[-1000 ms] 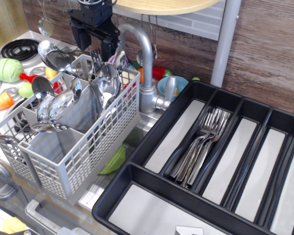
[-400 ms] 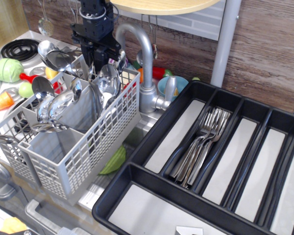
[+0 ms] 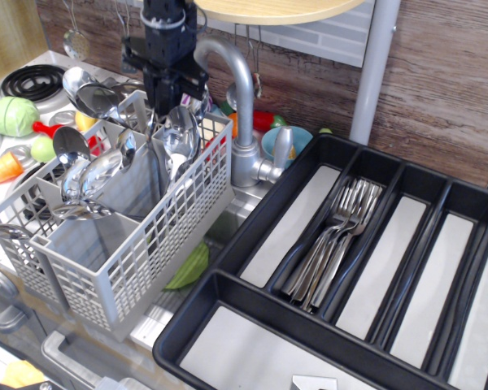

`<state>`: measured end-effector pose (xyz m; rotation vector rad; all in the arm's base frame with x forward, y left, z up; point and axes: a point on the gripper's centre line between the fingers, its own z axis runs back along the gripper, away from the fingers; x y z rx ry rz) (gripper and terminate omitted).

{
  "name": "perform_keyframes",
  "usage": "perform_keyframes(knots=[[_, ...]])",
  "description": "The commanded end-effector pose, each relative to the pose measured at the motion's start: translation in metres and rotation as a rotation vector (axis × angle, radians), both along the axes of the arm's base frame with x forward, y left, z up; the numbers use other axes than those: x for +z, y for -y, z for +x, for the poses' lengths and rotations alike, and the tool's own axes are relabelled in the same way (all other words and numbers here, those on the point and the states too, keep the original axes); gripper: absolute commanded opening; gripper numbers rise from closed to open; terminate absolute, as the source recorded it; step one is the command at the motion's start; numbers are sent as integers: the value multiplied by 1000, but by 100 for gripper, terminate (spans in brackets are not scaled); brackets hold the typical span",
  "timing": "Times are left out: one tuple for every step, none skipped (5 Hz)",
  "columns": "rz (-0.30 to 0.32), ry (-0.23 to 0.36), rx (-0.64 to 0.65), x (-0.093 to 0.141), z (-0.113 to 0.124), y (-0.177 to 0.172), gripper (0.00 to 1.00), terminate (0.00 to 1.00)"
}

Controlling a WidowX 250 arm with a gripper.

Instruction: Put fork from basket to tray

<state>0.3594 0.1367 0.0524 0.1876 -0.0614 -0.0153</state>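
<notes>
The grey lattice basket (image 3: 138,252) stands at the left with several spoons (image 3: 179,134) upright in its compartments. My black gripper (image 3: 164,96) points down into the back compartment. Its fingers stand close on either side of the fork; the tines are hidden behind them and only a thin handle (image 3: 156,142) shows below. The jaws have closed on it. The black tray (image 3: 228,280) lies at the right, with several forks (image 3: 333,240) lying in one long compartment.
A silver faucet (image 3: 240,89) rises just right of the gripper, between basket and tray. Toy vegetables (image 3: 15,115) and a stove burner (image 3: 32,80) sit at the far left. A wooden shelf (image 3: 268,10) hangs above, and a grey post (image 3: 372,73) stands behind the tray.
The gripper has come down from above the basket into its back compartment, turned, and its fingers now look closer together around the fork's tines.
</notes>
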Motion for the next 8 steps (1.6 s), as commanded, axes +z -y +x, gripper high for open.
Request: perform_keyframes(knots=[[84,74,41,83,4,8,0,0],[77,-7,138,129,-3,27,0,0],[77,-46,264,162,-12,58,0,0],[-38,-107,467,182,-19,91,0,0],[-145,-109,623,181,-23,119,0,0],[-195,-56,765,158,-26,153,0,0],[-197,8,850,129,-25,166,0,0],[-268,10,924,98,-22,176,0,0]])
